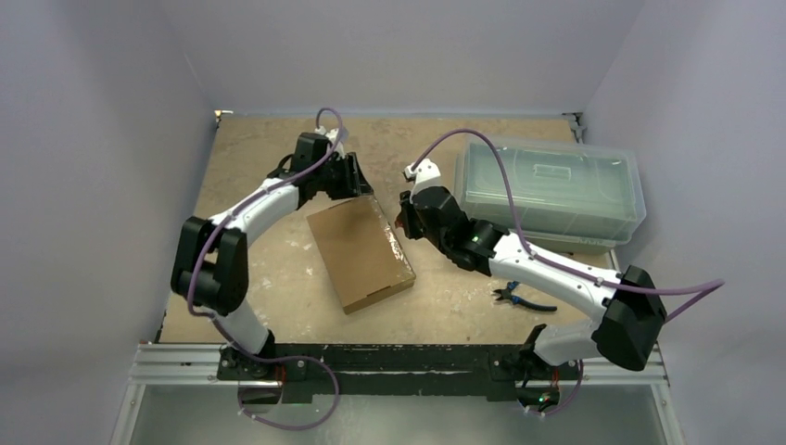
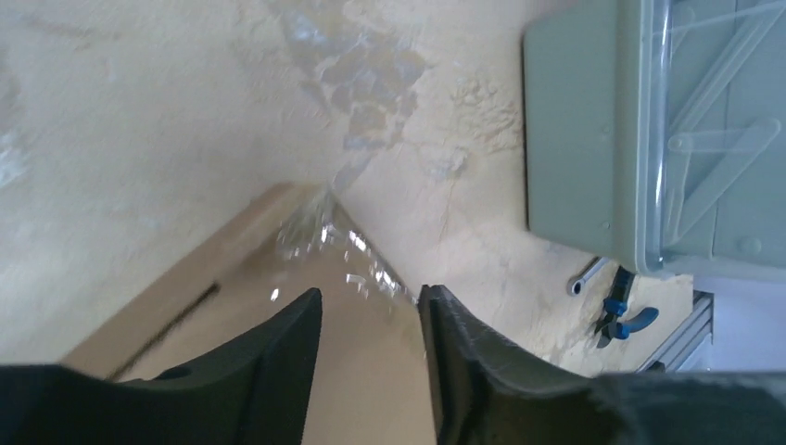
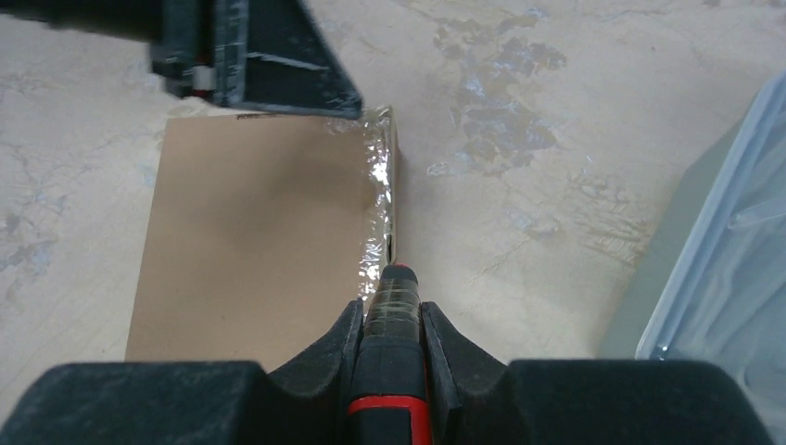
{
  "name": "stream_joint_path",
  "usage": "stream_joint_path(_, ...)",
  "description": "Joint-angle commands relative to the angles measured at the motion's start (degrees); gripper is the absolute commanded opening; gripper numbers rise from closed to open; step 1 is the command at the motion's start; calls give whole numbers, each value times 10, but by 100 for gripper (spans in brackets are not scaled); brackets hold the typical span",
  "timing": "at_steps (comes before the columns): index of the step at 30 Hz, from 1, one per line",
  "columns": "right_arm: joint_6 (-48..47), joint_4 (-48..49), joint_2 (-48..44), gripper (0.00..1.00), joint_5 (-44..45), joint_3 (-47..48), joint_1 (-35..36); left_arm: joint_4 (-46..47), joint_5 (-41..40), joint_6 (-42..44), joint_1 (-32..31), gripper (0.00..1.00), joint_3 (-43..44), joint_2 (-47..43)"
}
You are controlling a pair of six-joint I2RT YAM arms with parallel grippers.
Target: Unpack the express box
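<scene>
Right wrist view: right gripper [image 3: 390,313] clamped on a slim black tool [image 3: 388,357] with a red band. The tool's tip is in the air, short of the clear tape [image 3: 378,195] along the right edge of the express box [image 3: 259,241]. Box lies flat and closed in the middle of the table [image 1: 278,139], between the arms. Left gripper [image 2: 371,295] over the box's far taped corner, fingers part-way apart, nothing between them; contact with cardboard unclear. Clear lidded bin [image 1: 551,190] far right, apart from the box. Blue-handled pliers [image 1: 519,298] beside the right arm.
</scene>
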Motion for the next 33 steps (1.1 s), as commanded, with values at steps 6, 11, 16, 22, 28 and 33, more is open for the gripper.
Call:
stream_joint_path(6,6,50,4,0,-5,3,7,110,106,-49,-3,20,115,140)
stream_joint_path(11,8,42,22,0,8,14,8,95,99,-35,-1,12,133,175)
stream_joint_path(16,8,40,27,0,4,14,9,102,96,-33,0,6,112,182)
stream_joint_path(22,12,36,26,0,6,12,13,95,82,-30,7,3,102,189)
stream_joint_path(28,15,10,28,0,17,18,26,88,56,-28,9,0,93,192)
stream_joint_path(33,36,-45,45,0,64,35,51,78,40,-28,9,0,93,207)
